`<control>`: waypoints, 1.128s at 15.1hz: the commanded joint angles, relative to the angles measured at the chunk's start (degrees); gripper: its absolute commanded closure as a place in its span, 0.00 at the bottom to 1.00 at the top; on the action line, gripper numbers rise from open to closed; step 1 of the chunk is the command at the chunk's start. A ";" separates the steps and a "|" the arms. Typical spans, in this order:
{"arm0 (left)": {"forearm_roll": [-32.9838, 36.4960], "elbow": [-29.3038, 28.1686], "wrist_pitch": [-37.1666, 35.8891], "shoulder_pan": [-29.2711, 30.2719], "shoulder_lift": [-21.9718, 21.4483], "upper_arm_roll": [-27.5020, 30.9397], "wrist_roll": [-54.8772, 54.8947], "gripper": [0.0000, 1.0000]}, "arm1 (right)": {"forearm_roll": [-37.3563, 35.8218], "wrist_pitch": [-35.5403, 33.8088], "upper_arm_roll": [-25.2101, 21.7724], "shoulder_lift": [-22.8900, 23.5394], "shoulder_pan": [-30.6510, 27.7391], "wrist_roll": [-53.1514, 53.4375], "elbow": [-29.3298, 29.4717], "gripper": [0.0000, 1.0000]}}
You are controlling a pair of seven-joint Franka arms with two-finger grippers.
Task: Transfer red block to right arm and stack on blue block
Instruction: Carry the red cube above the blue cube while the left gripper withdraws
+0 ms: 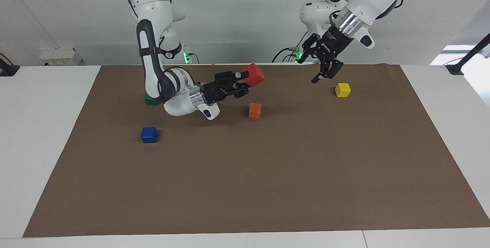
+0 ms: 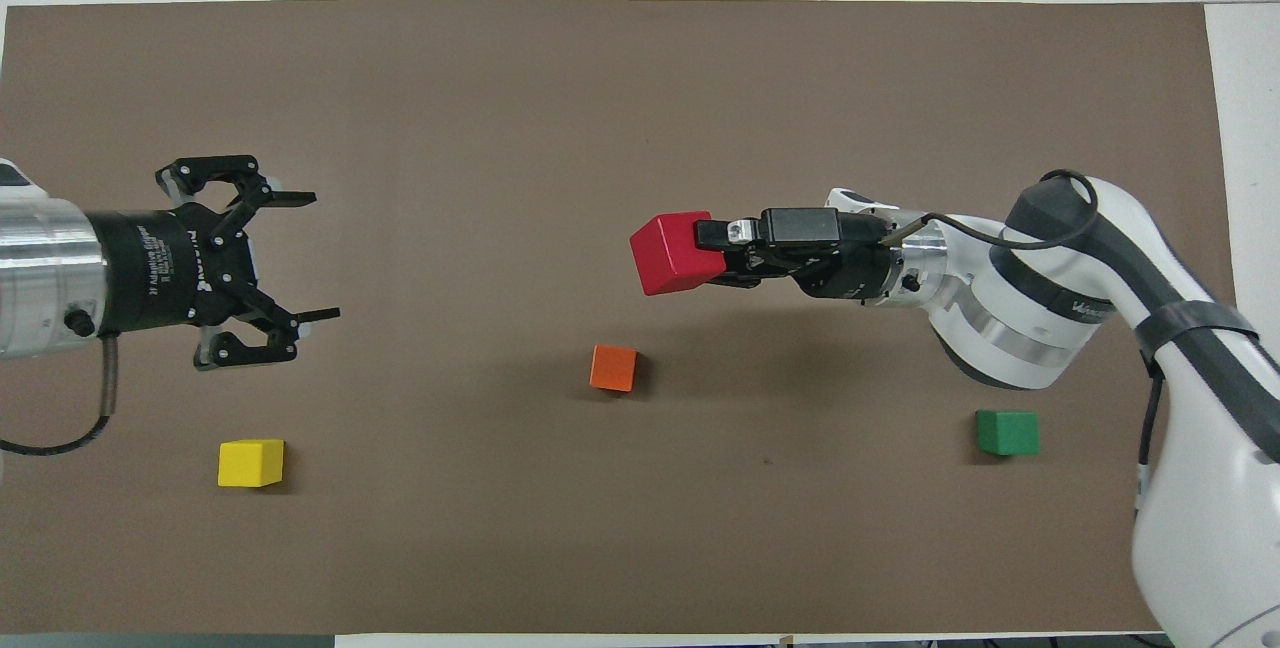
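Note:
My right gripper (image 1: 245,83) is shut on the red block (image 1: 253,75) and holds it in the air above the brown mat, over a spot beside the orange cube (image 1: 255,110). The gripper (image 2: 705,253) and the red block (image 2: 672,253) also show in the overhead view. The blue block (image 1: 149,134) lies on the mat toward the right arm's end, farther from the robots than the green cube (image 1: 152,100). In the overhead view the right arm hides the blue block. My left gripper (image 1: 325,74) is open and empty, in the air over the mat beside the yellow cube (image 1: 342,90).
The orange cube (image 2: 613,367) lies mid-mat. The yellow cube (image 2: 251,462) lies toward the left arm's end, and the green cube (image 2: 1007,431) toward the right arm's end, partly covered by the right arm in the facing view. The brown mat (image 1: 268,183) covers the white table.

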 commanded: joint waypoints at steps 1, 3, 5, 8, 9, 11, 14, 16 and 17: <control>5.73 -0.57 -0.21 3.43 0.85 -0.59 15.77 0.00 | -11.01 5.77 0.34 -4.09 -2.51 7.27 4.23 1.00; 13.99 0.40 -0.02 3.52 1.64 -0.59 30.96 0.00 | -18.93 7.10 0.34 -5.59 -4.19 11.76 7.14 1.00; 19.10 1.97 -0.55 4.48 2.96 -0.41 40.84 0.00 | -27.27 7.89 -0.01 -6.64 -5.15 14.84 9.86 1.00; 28.77 4.17 -0.98 5.02 5.76 -0.24 51.91 0.00 | -43.61 8.51 -0.01 -7.09 -6.12 21.33 16.19 1.00; 29.75 6.44 -2.21 5.19 7.25 0.03 55.87 0.00 | -48.36 8.42 -0.10 -7.35 -6.21 23.45 18.21 1.00; 32.47 12.50 -6.86 5.11 11.56 0.12 60.99 0.00 | -59.78 8.25 -0.01 -8.05 -5.95 26.71 20.85 1.00; 38.35 14.73 -13.45 4.23 12.19 -0.06 75.54 0.00 | -75.61 8.16 0.07 -8.67 -5.42 30.75 23.23 1.00; 39.25 13.50 -14.79 4.22 11.32 -0.06 82.43 0.00 | -83.70 8.60 0.16 -8.58 -5.42 31.82 23.41 1.00; 39.25 12.80 -14.79 4.49 11.05 0.29 82.89 0.00 | -88.01 8.86 0.25 -8.58 -5.42 32.08 23.41 1.00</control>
